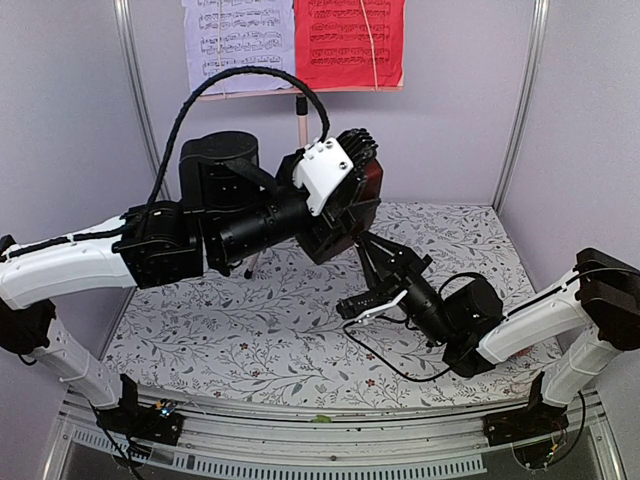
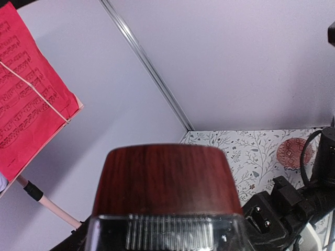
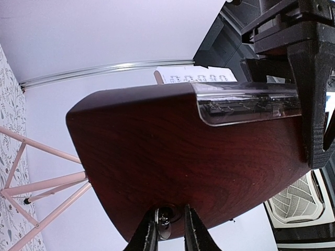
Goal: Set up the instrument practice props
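Woodgrain brown pyramid metronome (image 3: 172, 157) in left gripper (image 1: 358, 168); right gripper (image 3: 168, 231) closing on metal key (image 3: 165, 220).

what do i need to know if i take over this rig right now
Left gripper: shut on the metronome, holding it in the air above the table.
Right gripper: fingers closing on a small metal knob on the metronome.
Stand: up at the back, with the lilac sheet and red sheet on its desk.
Done: stand and sheets.
Left: probably release the right gripper, then set the metronome upright on the table.
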### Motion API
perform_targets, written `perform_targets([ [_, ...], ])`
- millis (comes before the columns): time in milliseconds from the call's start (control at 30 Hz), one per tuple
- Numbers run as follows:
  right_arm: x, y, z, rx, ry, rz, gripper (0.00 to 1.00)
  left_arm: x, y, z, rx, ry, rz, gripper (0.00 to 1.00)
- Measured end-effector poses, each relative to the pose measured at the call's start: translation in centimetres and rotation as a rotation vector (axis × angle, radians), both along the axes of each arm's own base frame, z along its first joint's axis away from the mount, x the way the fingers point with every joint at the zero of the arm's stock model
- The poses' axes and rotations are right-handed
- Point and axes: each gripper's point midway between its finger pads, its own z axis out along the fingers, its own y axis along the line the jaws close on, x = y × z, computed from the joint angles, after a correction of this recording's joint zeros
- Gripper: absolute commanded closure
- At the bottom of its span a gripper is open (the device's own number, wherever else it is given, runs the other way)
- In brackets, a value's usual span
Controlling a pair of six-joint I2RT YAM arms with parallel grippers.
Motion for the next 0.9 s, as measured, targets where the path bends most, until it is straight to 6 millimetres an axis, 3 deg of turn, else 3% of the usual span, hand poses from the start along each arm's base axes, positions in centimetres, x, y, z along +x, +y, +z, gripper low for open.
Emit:
perform_targets([
  [333,0.2,-0.2,0.0,0.019,0.025,-0.008,0.99,0.2,0.0,0.2,-0.015,0.006,-0.002,1.00],
  [633,0.7,-0.6,0.6,0.101,0.101,-0.012,1.00,0.8,0.3,0.7,-0.062,0.003,0.003,1.00],
  [900,1.5,-0.7,1.2,0.219,0.351,0.064,1.00,1.5,1.8,0.8,-0.193,0.006,-0.011,1.00],
])
